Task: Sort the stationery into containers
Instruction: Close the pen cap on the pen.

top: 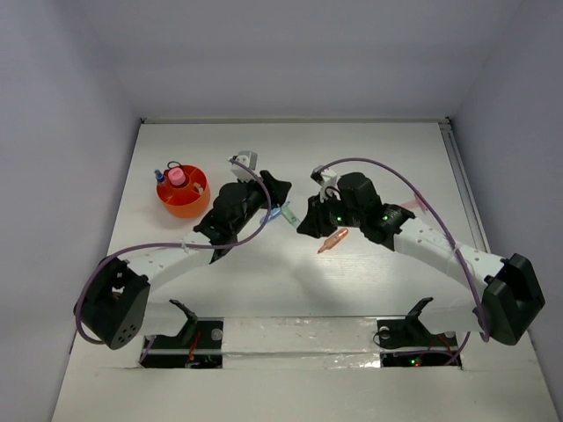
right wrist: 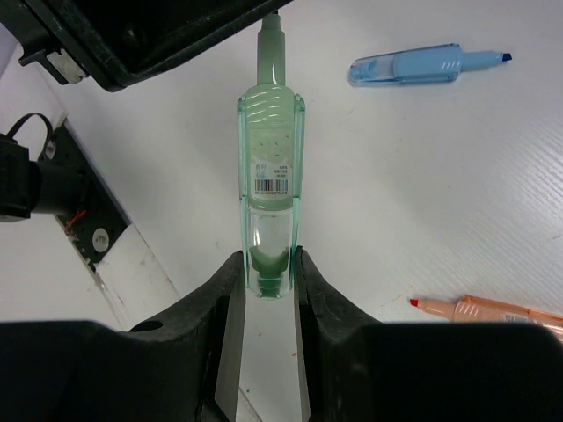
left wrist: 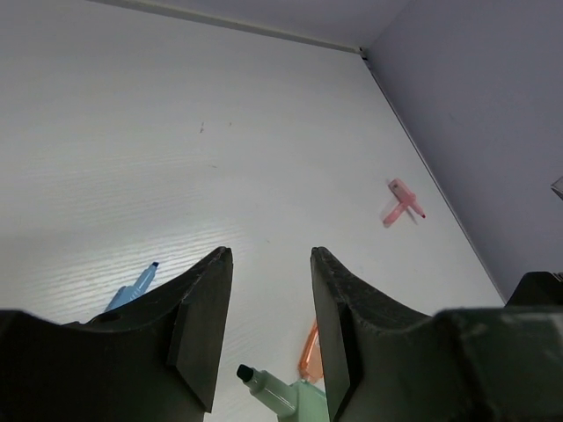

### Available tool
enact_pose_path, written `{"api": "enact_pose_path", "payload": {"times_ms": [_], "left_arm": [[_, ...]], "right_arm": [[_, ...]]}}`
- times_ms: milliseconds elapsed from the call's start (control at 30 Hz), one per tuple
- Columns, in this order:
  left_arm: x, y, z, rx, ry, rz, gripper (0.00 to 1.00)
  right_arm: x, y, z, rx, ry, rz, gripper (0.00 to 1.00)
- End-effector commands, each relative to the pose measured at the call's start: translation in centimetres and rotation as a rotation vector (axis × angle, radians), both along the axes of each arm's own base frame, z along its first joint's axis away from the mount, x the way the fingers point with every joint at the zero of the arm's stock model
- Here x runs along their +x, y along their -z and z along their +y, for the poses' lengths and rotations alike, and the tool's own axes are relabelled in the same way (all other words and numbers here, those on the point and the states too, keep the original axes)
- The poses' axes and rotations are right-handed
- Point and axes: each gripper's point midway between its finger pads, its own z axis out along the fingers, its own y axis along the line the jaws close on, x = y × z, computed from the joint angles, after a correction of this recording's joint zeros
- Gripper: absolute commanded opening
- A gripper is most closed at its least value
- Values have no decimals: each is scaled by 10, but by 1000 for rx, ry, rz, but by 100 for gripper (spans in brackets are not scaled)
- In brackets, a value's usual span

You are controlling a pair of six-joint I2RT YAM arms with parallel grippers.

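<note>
Clamped in the right pincer, whose fingers are nearly closed, is the tail end of the green marker. Its tip points straight ahead to the left pincer, which stands parted and holds nothing. The light blue marker lies ahead and right of the right pincer, and the orange marker is near its right finger. The orange-red cup, with the pink tube in it, sits left of the left pincer.

Lab test cell: plain walls, white table
</note>
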Motion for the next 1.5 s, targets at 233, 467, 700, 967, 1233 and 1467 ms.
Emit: {"api": "enact_pose_path", "payload": {"times_ms": [233, 467, 700, 967, 1233, 1467], "left_arm": [[-3, -17, 14, 2, -49, 17, 61], [-16, -25, -7, -96, 68, 41, 42], [-21, -31, -12, -167, 99, 31, 24], [-15, -35, -7, -117, 62, 24, 0], [4, -36, 13, 134, -24, -60, 0], [-21, -39, -21, 221, 189, -172, 0]], "right_arm": [[9, -52, -3, 102, 64, -150, 9], [11, -51, 4, 121, 46, -143, 9], [16, -43, 0, 93, 78, -150, 9], [16, -33, -1, 73, 76, -138, 9], [-14, -35, -7, 22, -29, -46, 7], [-19, -39, -6, -14, -67, -10, 4]]}}
